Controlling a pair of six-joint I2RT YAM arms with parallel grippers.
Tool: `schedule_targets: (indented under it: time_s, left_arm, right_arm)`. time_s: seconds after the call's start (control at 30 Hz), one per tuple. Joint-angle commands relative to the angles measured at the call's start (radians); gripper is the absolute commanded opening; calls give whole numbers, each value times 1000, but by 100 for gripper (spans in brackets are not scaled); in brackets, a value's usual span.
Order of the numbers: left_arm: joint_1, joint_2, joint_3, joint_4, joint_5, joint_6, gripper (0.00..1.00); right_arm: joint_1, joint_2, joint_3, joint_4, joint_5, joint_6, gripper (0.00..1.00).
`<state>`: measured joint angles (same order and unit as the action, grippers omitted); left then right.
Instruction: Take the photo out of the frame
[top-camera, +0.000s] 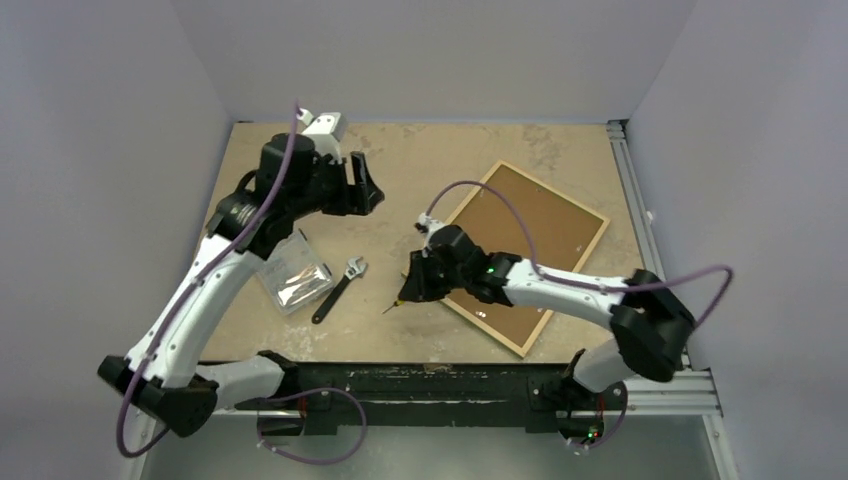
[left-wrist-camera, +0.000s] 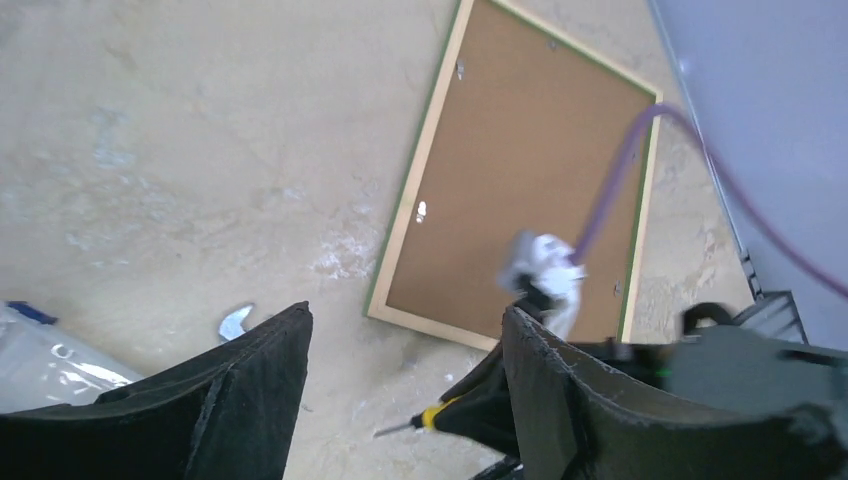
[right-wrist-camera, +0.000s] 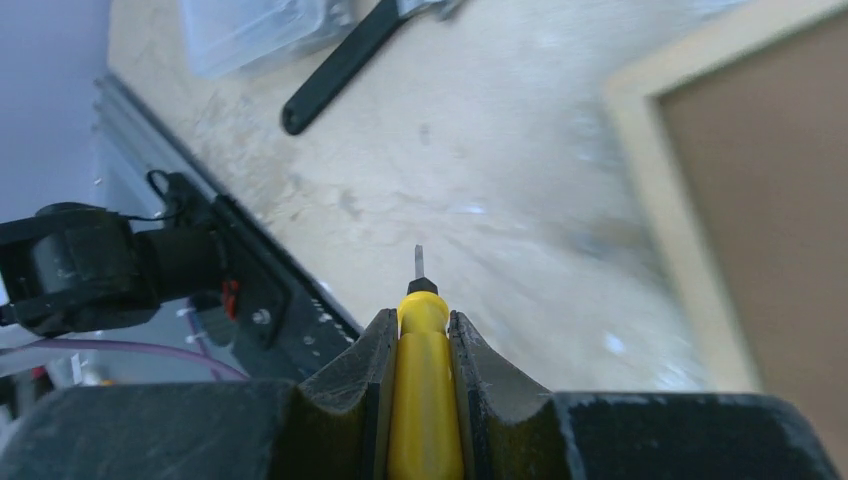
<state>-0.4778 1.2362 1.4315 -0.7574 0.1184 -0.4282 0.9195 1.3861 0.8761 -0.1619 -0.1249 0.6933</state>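
Note:
The frame (top-camera: 566, 284) lies face down right of centre, pale wood edges up, a thin green rim showing in the left wrist view (left-wrist-camera: 403, 220). The brown backing board (top-camera: 525, 235) fills it. The photo is hidden under the board. My right gripper (top-camera: 410, 285) hovers at the frame's near-left corner, shut on a yellow-handled screwdriver (right-wrist-camera: 424, 380) whose tip (top-camera: 388, 310) points at the bare table. My left gripper (top-camera: 365, 185) is open and empty, held above the table left of the frame; it also shows in the left wrist view (left-wrist-camera: 405, 330).
A black adjustable wrench (top-camera: 338, 290) and a clear plastic box (top-camera: 292, 275) lie on the table left of the right gripper. Metal rails run along the right (top-camera: 630, 190) and near (top-camera: 430, 380) table edges. Purple walls enclose the table.

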Motion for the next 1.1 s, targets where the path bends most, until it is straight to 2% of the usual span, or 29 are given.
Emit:
schedule_targets:
  time_s: [0.0, 0.13, 0.3, 0.4, 0.5, 0.83, 1.07]
  left_arm:
    - [6, -117, -36, 61, -144, 44, 68]
    - [7, -170, -85, 112, -160, 83, 68]
    - [6, -211, -141, 128, -189, 114, 69]
    - [7, -216, -169, 156, -154, 104, 69]
    - [7, -193, -150, 142, -111, 94, 69]
    - [22, -212, -166, 147, -85, 86, 69]
    - [44, -227, -169, 149, -58, 72, 69]
  right_arm:
    - [81, 231, 126, 295, -204, 177, 0]
    - [102, 422, 223, 434, -282, 303, 0]
    - [108, 554, 261, 579, -323, 419, 0]
    - [108, 627, 263, 688, -324, 491, 0]
    - [112, 675, 257, 772, -305, 541, 5]
    - [119, 659, 192, 678, -129, 491, 40]
    - [127, 640, 190, 590, -83, 444, 51]
